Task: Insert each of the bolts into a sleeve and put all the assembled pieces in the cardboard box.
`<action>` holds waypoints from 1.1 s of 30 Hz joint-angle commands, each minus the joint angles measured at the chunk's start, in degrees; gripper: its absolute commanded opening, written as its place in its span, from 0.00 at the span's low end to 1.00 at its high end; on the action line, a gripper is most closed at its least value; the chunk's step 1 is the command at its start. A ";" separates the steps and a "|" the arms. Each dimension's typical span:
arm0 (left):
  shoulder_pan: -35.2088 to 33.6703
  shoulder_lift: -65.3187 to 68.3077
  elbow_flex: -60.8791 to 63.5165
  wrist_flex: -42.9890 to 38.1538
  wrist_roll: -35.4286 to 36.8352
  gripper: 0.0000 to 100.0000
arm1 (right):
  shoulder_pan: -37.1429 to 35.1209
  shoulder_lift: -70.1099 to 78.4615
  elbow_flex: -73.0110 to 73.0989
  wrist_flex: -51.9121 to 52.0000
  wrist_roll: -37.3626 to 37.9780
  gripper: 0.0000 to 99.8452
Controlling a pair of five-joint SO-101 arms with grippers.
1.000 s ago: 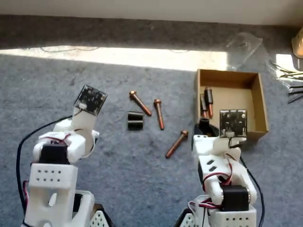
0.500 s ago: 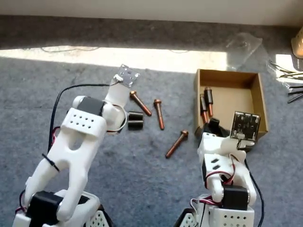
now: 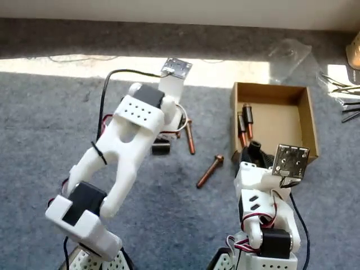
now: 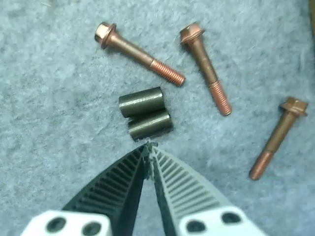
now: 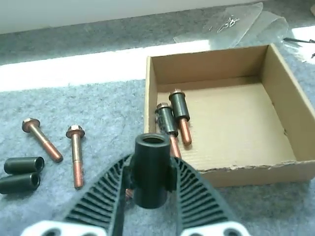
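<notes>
Copper bolts [image 4: 204, 66] lie loose on the carpet [image 4: 54, 113] beside two sleeves [image 4: 150, 125], the closed left hand [image 4: 149, 147] just over them, while the right hand [image 5: 150, 166] grips a third sleeve [image 5: 151, 147] upright before the box [image 5: 206, 64]; next, I judge, the left must open and fetch a bolt
</notes>
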 commanded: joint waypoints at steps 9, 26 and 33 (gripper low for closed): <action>-0.92 17.45 -24.40 0.18 26.46 0.01 | 0.31 -0.66 0.66 -2.07 -0.26 0.00; -7.25 32.22 -36.00 -0.09 32.70 0.01 | 0.31 -0.57 0.66 -2.07 -0.18 0.00; -7.25 32.31 -36.00 -0.18 32.70 0.01 | 0.31 -0.57 0.66 -2.07 -0.18 0.00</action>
